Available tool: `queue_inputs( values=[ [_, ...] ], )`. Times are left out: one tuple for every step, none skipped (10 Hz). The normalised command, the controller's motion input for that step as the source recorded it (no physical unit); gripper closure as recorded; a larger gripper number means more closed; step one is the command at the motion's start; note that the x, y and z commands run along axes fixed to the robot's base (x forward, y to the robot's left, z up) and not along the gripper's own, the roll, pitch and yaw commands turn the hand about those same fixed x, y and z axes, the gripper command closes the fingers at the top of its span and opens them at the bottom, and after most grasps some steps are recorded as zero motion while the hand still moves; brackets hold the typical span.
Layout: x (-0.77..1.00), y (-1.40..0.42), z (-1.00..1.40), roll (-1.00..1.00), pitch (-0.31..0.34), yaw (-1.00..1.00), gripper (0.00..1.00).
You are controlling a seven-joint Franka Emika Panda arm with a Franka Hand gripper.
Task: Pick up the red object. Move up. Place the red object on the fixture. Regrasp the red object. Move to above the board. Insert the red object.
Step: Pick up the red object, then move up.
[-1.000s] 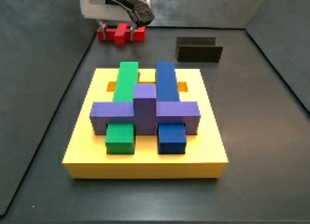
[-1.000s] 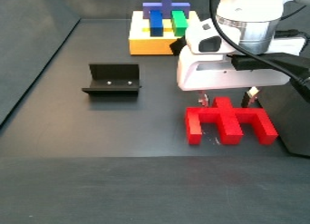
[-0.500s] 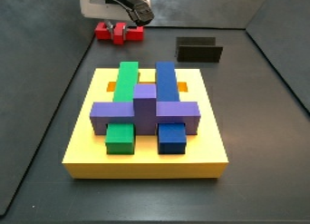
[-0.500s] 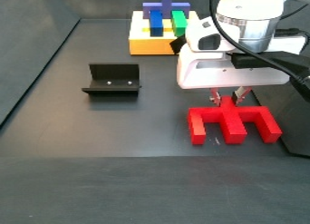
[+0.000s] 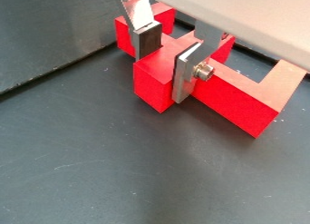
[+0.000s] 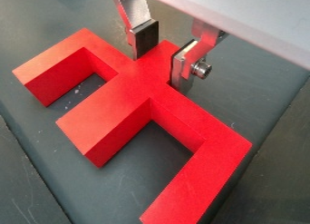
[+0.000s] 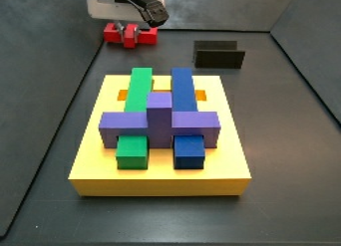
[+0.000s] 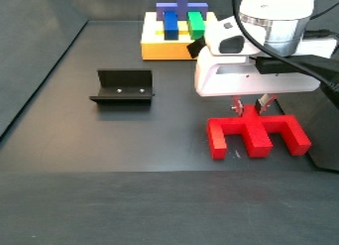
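Two side views show a dark, matte grey floor [image 8: 79, 189] with low dark walls rising around it, closing the work area like a shallow tray. On it sit three things well apart from each other: the board [image 7: 163, 175], the fixture [image 8: 122, 88] and the red object [image 8: 255, 136].

In both side views the board is a flat yellow square slab carrying a long green block [image 7: 138, 88] and a long blue block [image 7: 181, 87] side by side, with a purple cross-shaped block [image 7: 160, 118] lying across them. The fixture is a small black holder with raised side walls, standing empty.

The red object is bright, glossy red and blocky: a crossbar with a central stem and short legs at its ends, lying flat on the floor, in a side view at the far end beyond the board [image 7: 130, 34]. Both wrist views show its sharp square edges and even colour [image 6: 133, 105].

The gripper [image 5: 166, 53] stands over the red object with its white body above. Its flat silver fingers [image 6: 186, 62] with dark pads are on either side of the central stem, clamped against it, in both wrist views.
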Motion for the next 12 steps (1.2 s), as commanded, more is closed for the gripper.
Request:
queue_inputs(
  values=[
    [0.0,0.0,0.0,0.0,0.0,0.0,1.0],
    [0.0,0.0,0.0,0.0,0.0,0.0,1.0],
    [0.0,0.0,0.0,0.0,0.0,0.0,1.0],
    [0.0,0.0,0.0,0.0,0.0,0.0,1.0],
    [0.0,0.0,0.0,0.0,0.0,0.0,1.0],
    [0.0,0.0,0.0,0.0,0.0,0.0,1.0],
    [0.0,0.0,0.0,0.0,0.0,0.0,1.0],
    [0.0,0.0,0.0,0.0,0.0,0.0,1.0],
    [0.0,0.0,0.0,0.0,0.0,0.0,1.0],
    [0.0,0.0,0.83,0.0,0.0,0.0,1.0],
    [-0.03,0.06,0.81,0.01,0.016,-0.05,1.0],
    [-0.06,0.05,0.62,0.02,0.061,-0.05,1.0]
  ],
)
